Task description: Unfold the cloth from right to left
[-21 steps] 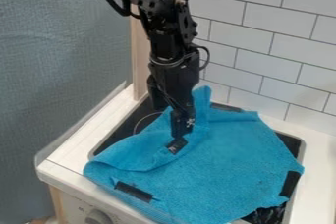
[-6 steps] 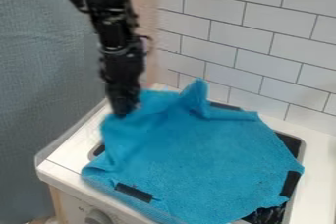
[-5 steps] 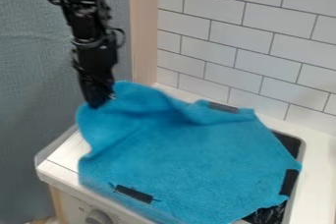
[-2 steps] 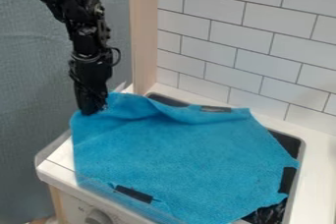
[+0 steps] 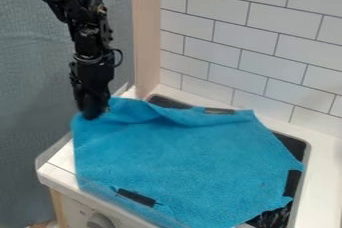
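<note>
Cloth (image 5: 180,162) lies mostly open across the toy stove (image 5: 292,144), its upper-left corner pinched in my gripper (image 5: 93,115), apparently to draw out the remaining ripple, while dark strips (image 5: 135,197) seem to anchor the other edges. I count one cloth, one gripper, three strips and one knob (image 5: 100,221) in front.

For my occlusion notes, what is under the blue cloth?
Parts of a black stovetop show past the edges of the cloth; whatever its middle covers cannot be seen.
</note>
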{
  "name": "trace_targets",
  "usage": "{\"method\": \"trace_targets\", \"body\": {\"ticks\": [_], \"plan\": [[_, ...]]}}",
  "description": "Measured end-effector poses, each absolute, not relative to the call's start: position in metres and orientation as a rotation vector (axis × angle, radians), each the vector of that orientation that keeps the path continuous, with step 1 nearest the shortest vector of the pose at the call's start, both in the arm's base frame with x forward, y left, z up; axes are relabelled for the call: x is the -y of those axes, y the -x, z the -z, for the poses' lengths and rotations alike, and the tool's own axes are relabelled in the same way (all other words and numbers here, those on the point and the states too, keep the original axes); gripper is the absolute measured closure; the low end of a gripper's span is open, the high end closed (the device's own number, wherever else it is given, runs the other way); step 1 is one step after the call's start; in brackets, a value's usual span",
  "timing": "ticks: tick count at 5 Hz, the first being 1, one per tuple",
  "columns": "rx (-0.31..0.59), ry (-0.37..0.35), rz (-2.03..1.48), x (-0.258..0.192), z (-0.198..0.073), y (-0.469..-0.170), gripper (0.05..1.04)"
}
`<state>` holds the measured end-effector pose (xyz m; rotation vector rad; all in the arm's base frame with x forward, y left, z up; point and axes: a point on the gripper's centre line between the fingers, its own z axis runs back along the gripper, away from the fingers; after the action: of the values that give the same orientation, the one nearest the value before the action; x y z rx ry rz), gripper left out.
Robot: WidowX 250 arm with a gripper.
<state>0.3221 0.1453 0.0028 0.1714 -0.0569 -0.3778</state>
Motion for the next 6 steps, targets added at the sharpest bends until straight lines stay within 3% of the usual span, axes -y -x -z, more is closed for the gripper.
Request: {"method": "trace_targets", "body": {"ticks": [1, 2, 3, 4, 6], "plan": [[0.050, -0.160, 0.359, -0.144, -0.002, -0.320, 0.294], [0.041, -0.147, 0.349, -0.142, -0.002, -0.319, 0.073], [0.048, -0.112, 0.342, -0.137, -0.005, -0.319, 0.073], [0.119, -0.121, 0.346, -0.135, -0.037, -0.327, 0.084], [0.188, -0.110, 0.354, -0.127, -0.071, -0.328, 0.085]]}}
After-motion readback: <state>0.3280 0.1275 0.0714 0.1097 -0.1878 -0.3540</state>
